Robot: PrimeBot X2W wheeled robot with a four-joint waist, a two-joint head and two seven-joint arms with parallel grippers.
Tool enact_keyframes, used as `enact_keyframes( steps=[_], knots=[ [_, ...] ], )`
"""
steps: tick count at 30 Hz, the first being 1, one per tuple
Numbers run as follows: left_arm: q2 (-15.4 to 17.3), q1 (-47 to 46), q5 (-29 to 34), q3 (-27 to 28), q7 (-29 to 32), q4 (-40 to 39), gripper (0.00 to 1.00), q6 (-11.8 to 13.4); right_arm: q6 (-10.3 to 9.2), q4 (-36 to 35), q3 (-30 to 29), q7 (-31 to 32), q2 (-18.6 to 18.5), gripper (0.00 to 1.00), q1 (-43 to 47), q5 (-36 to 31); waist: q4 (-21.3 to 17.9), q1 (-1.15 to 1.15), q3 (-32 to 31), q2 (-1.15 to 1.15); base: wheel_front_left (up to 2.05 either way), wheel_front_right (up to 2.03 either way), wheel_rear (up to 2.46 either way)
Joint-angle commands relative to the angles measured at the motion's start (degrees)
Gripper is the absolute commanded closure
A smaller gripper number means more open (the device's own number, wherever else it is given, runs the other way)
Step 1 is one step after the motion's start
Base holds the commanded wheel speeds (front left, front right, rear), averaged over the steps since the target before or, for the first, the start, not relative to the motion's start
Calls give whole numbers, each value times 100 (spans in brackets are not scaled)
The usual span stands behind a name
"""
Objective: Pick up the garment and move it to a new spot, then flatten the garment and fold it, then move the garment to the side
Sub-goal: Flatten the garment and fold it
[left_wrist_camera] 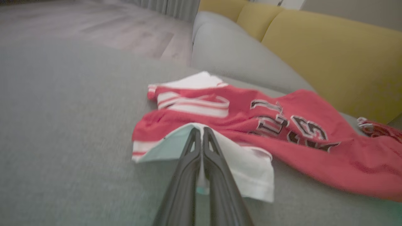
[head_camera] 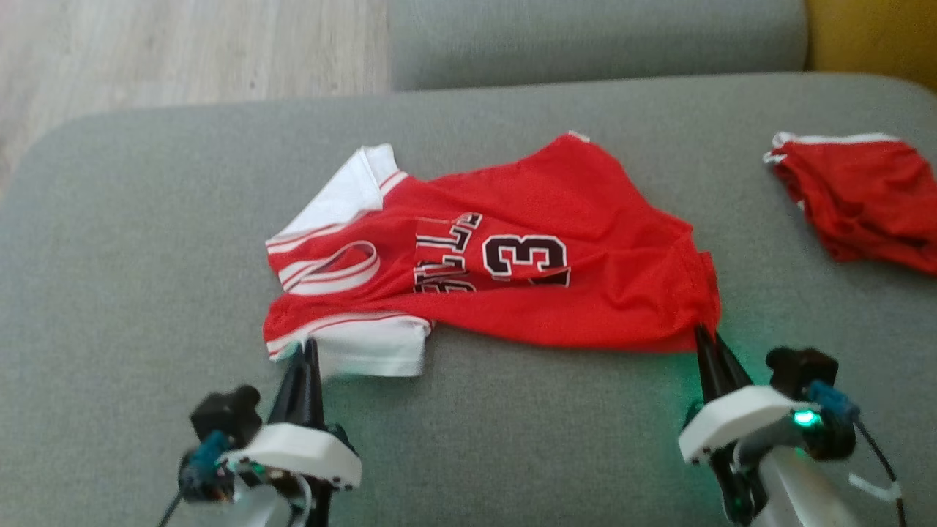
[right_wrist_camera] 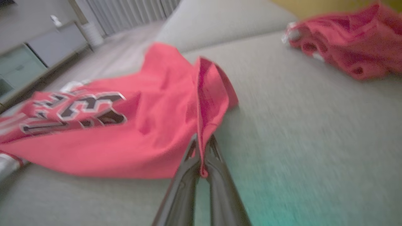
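The garment (head_camera: 512, 249) is a red basketball jersey with white sleeves and the number 3, lying crumpled on a grey couch cushion (head_camera: 146, 256). My left gripper (head_camera: 306, 344) is shut on the near white sleeve; in the left wrist view the white cloth (left_wrist_camera: 245, 169) is pinched between the fingers of the left gripper (left_wrist_camera: 200, 130). My right gripper (head_camera: 701, 331) is shut on the jersey's near red hem corner. In the right wrist view a red fold (right_wrist_camera: 207, 103) rises from between the tips of the right gripper (right_wrist_camera: 202, 138).
A second red garment (head_camera: 864, 197) lies bunched at the cushion's right side. A grey backrest (head_camera: 585, 36) and yellow cushions (left_wrist_camera: 329, 56) stand behind. Wooden floor (head_camera: 183, 51) lies off the cushion's far left edge.
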Motion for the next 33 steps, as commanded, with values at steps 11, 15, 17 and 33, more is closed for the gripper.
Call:
enact_keyframes(
  steps=[11,15,17,33],
  knots=[
    [1203,-758,730,461,247,-2988,100,371,37,-2841,44,225,-28,100,100,604,66,0,-810,0,0,0,0],
    [1607,-1120,871,694,620,-4070,100,485,37,-4161,-187,640,-28,100,277,727,35,0,-942,0,0,0,0],
    [1791,-1322,957,774,833,-4546,100,520,37,-4808,-323,873,-28,100,352,726,8,0,-982,0,0,0,0],
    [2016,-2867,625,794,2071,-4594,100,267,37,-6431,-853,2410,-28,100,83,515,-221,0,-531,0,0,0,0]
  ],
)
